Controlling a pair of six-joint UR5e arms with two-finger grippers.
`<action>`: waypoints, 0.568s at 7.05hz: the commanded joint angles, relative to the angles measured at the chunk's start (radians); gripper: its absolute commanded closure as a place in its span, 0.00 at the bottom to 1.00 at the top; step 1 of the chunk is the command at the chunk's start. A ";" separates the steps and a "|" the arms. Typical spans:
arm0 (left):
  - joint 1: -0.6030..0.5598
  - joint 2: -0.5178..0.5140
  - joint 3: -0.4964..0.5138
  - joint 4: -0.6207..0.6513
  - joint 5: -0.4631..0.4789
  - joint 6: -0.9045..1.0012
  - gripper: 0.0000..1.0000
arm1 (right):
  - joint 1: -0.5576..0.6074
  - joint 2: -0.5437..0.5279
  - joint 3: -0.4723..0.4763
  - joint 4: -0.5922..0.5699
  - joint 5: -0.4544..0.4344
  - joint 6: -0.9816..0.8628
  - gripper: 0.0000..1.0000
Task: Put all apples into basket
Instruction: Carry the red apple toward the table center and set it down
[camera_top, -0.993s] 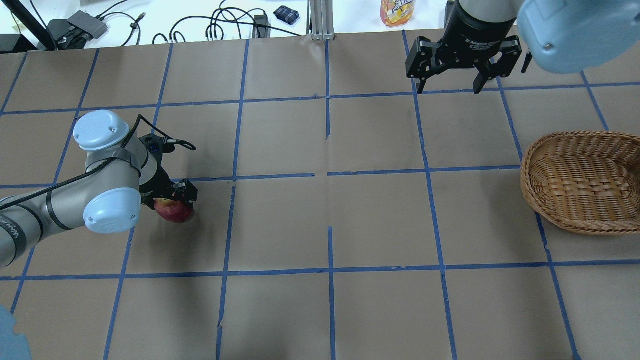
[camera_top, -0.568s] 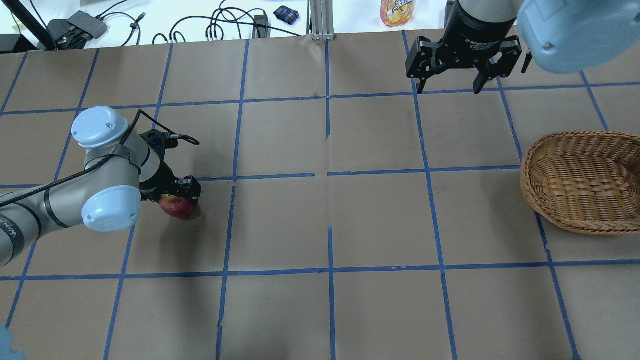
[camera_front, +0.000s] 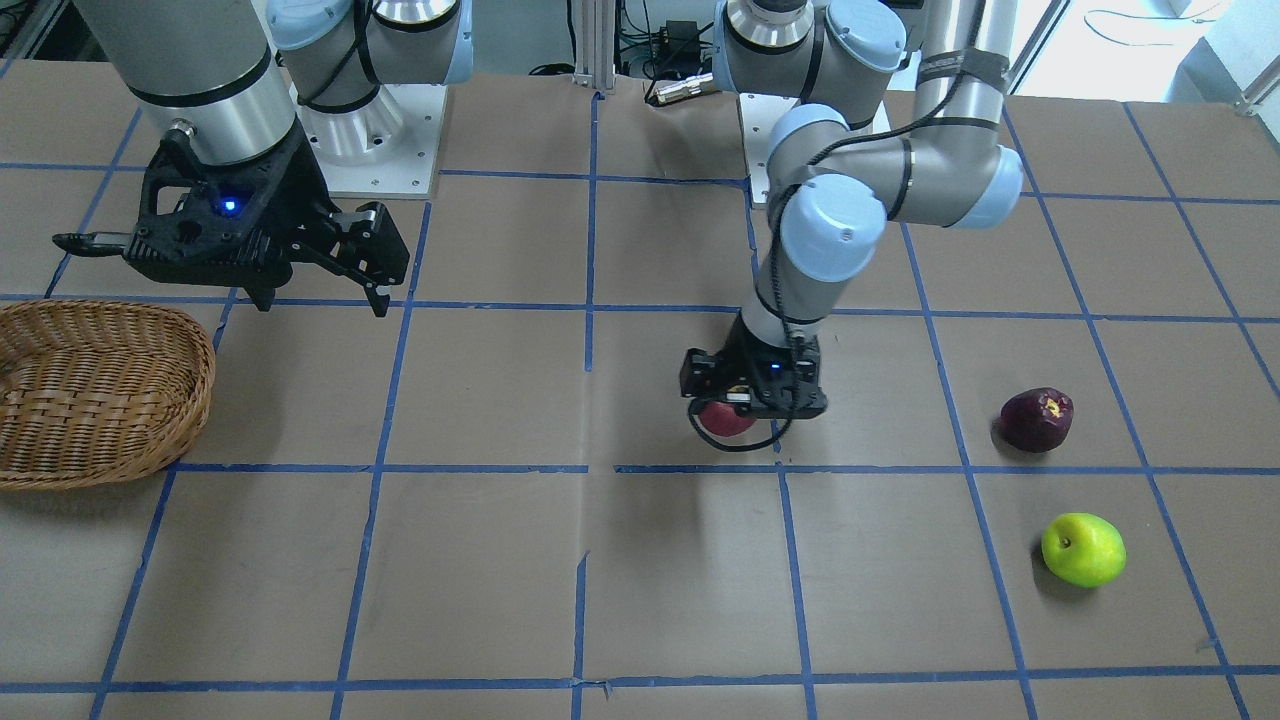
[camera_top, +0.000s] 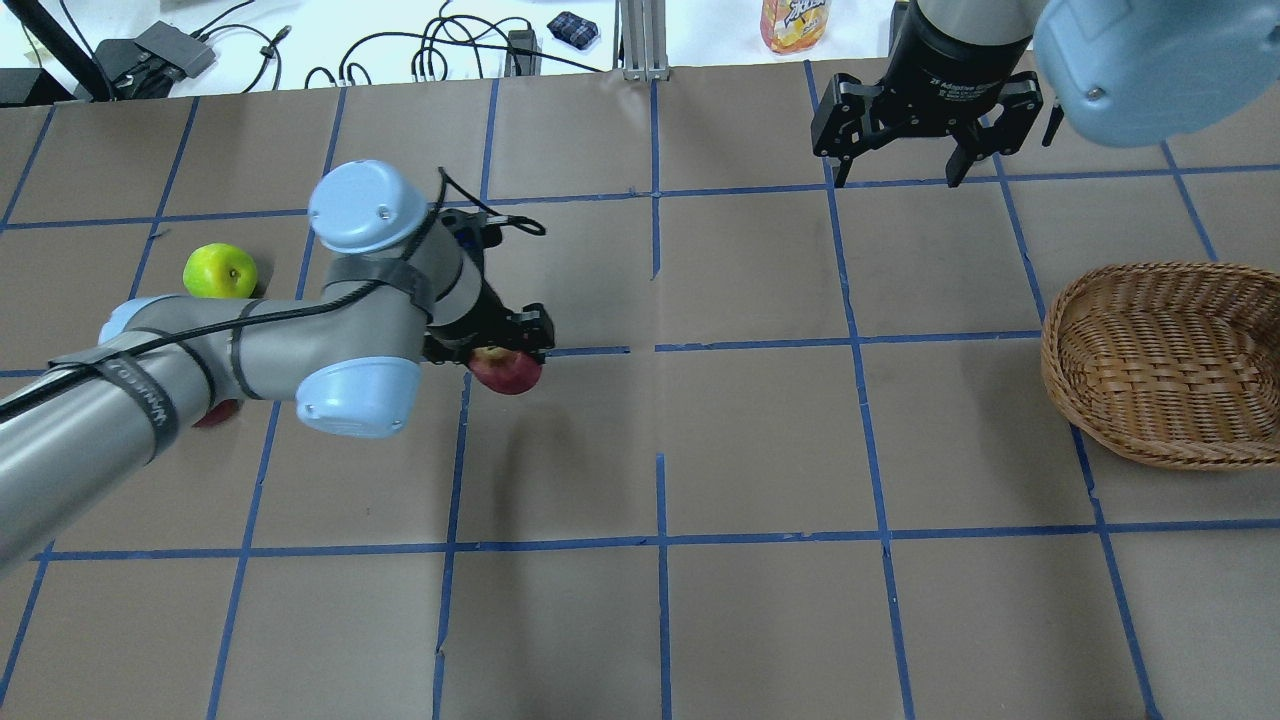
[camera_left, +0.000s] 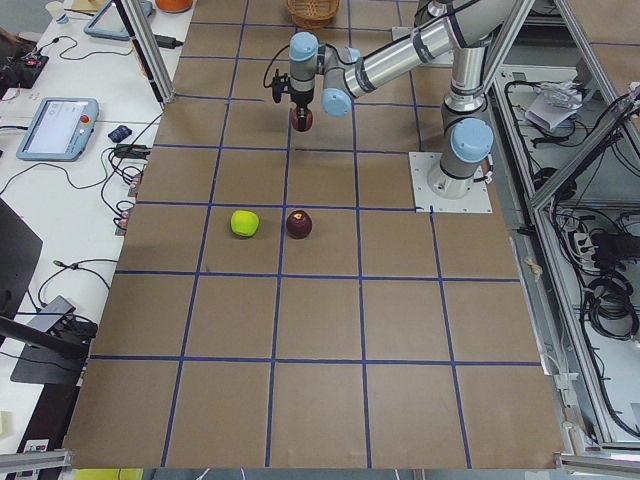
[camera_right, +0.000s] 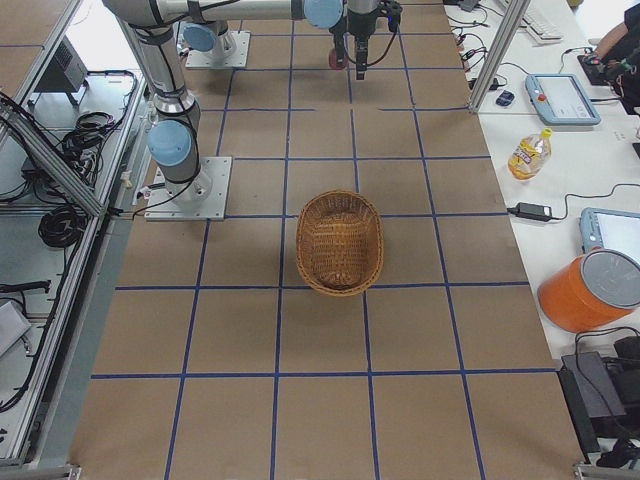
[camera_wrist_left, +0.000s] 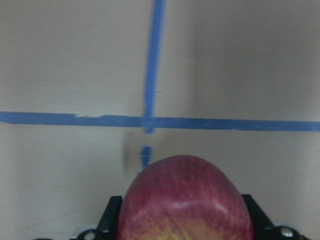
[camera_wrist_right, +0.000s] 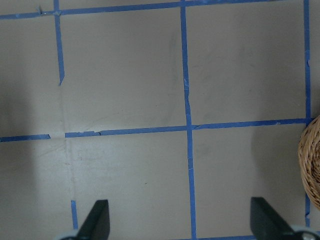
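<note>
My left gripper (camera_top: 505, 352) is shut on the red apple (camera_top: 508, 373) and holds it above the table, left of centre. The apple fills the bottom of the left wrist view (camera_wrist_left: 186, 200) and also shows in the front view (camera_front: 724, 421). The lime green apple (camera_top: 220, 271) lies on the table far left. The dark maroon apple (camera_front: 1037, 419) lies near it and is mostly hidden under my left arm in the overhead view. The wicker basket (camera_top: 1062, 370) stands empty at the right edge. My right gripper (camera_top: 905, 172) is open and empty, hovering beyond the basket.
A juice bottle (camera_top: 794, 22), cables and small devices lie on the white bench past the table's far edge. The basket's rim shows at the right edge of the right wrist view (camera_wrist_right: 311, 165). Blue tape lines grid the brown table top.
My left arm has swung right and farther out with the red apple in its grip. The green apple has come into view behind it. The right arm has not moved.
</note>
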 joint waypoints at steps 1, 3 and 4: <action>-0.151 -0.119 0.137 0.033 -0.080 -0.199 0.88 | 0.000 -0.001 0.000 0.001 0.000 -0.001 0.00; -0.167 -0.196 0.160 0.077 -0.068 -0.200 0.87 | 0.000 0.000 0.003 0.001 0.002 0.000 0.00; -0.167 -0.235 0.162 0.132 -0.068 -0.195 0.83 | 0.000 -0.001 0.005 -0.001 0.002 0.002 0.00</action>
